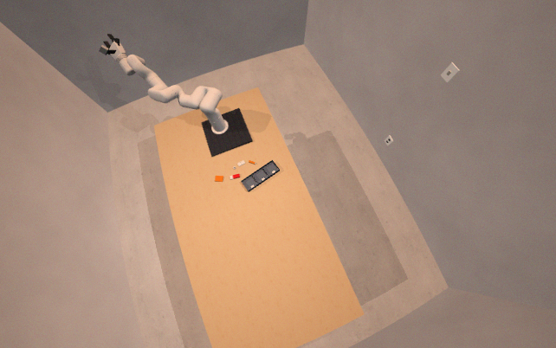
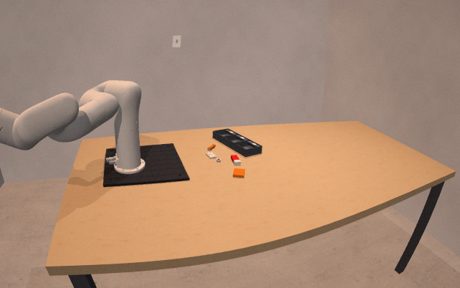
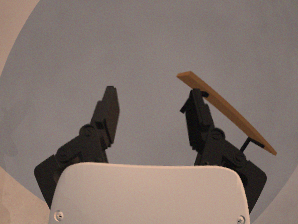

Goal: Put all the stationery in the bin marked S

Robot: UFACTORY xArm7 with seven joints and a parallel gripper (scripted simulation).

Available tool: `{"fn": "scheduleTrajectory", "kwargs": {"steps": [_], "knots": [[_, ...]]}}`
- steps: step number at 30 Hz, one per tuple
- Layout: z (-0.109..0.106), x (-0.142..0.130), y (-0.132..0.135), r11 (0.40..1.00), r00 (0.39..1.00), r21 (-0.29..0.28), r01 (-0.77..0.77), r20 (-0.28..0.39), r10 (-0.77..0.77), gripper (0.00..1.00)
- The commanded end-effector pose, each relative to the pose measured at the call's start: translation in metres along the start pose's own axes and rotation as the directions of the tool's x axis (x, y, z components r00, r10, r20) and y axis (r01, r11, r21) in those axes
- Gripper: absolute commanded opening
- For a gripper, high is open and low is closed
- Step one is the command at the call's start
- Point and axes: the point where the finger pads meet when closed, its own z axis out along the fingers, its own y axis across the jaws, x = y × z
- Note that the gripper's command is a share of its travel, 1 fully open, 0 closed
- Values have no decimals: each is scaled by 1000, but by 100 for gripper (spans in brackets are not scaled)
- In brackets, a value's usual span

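My gripper is high in the air beyond the table's back left corner, far from all the objects. In the wrist view the gripper has its fingers apart with nothing between them. A black row of bins lies on the table in front of the arm's base; its marks are too small to read. Left of the bins lie an orange block, a red and white eraser, a small white flat piece, a tiny grey nut and a short orange stick. In the exterior view the bins look empty.
The arm stands on a black base plate at the table's back end. The wrist view shows only the wall and a wooden shelf on black brackets.
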Motion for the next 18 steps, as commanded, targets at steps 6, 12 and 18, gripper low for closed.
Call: {"fn": "scheduleTrajectory", "kwargs": {"steps": [6, 12, 18], "knots": [[-42, -49, -40, 1000, 1000, -1, 0, -1, 0, 7], [-63, -75, -62, 1000, 1000, -1, 0, -2, 0, 7], [-88, -104, -88, 1000, 1000, 3, 1, 1, -1, 7]]}}
